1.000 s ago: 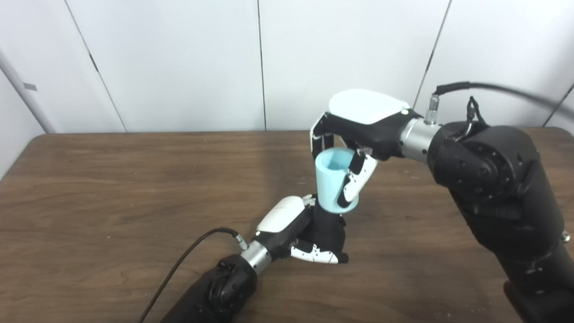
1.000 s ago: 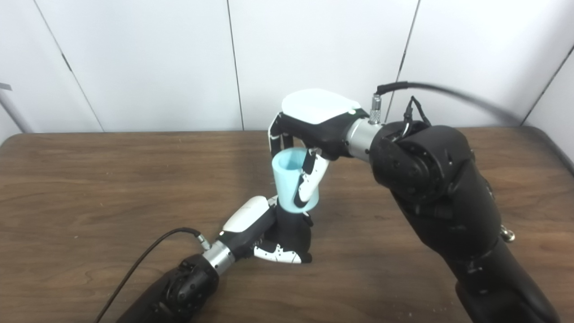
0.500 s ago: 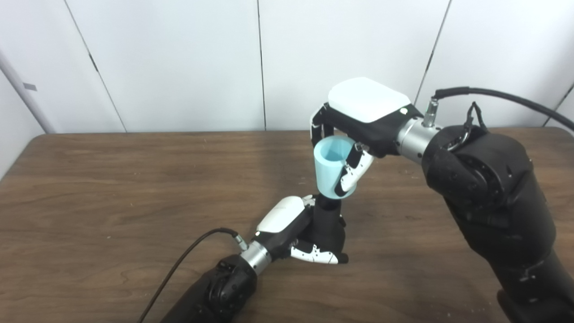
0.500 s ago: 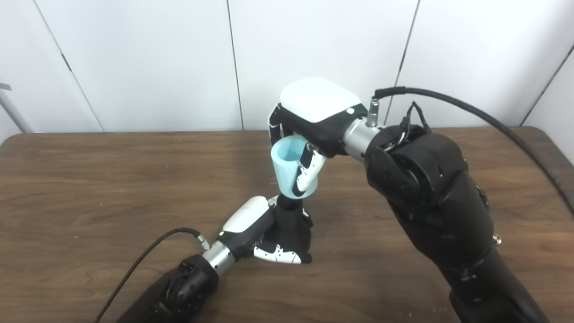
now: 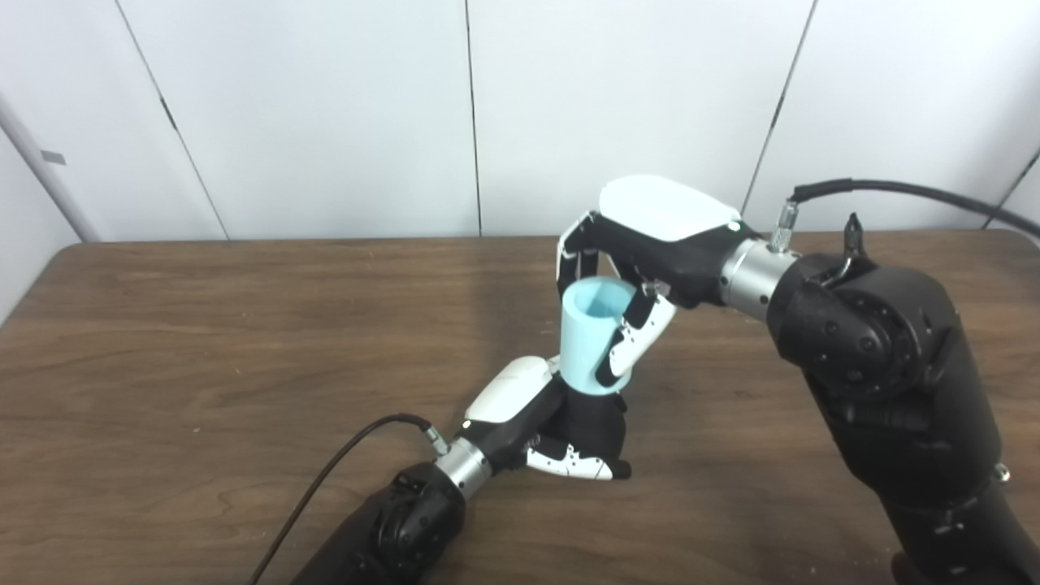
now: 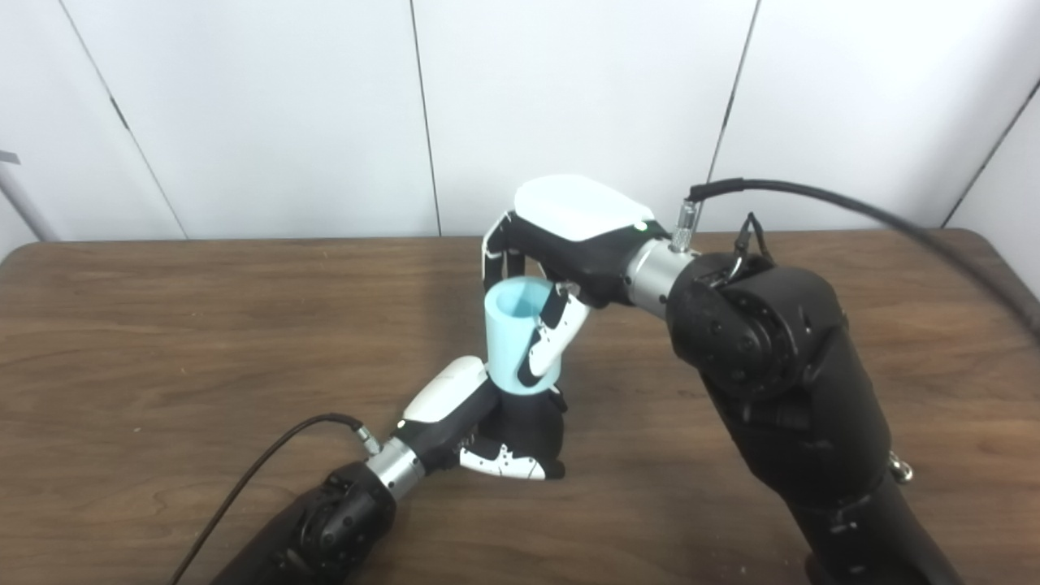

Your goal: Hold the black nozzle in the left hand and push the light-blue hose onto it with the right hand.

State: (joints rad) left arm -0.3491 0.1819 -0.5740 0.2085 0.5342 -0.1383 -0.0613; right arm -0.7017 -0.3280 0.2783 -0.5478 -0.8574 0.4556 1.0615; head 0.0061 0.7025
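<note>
My left hand (image 5: 543, 422) rests on the table, shut on the black nozzle (image 5: 591, 421), which stands upright in its grasp. Only the nozzle's wider lower body shows between the fingers. My right hand (image 5: 642, 268) is shut on the light-blue hose (image 5: 587, 335), a short open-topped tube, held from above and from the right. The hose sits upright directly over the nozzle, its lower rim down at the left hand and covering the nozzle's top. Whether the nozzle's tip is inside the hose is hidden.
The brown wooden table (image 5: 203, 341) spreads wide to the left. A black cable (image 5: 325, 479) trails from the left wrist over the table. Another cable (image 5: 910, 191) arcs from the right wrist. White wall panels stand behind the table's far edge.
The right hand first lifted the hose, baring the nozzle's neck, then brought it down and slightly left so the neck is covered. The left hand has stayed put.
</note>
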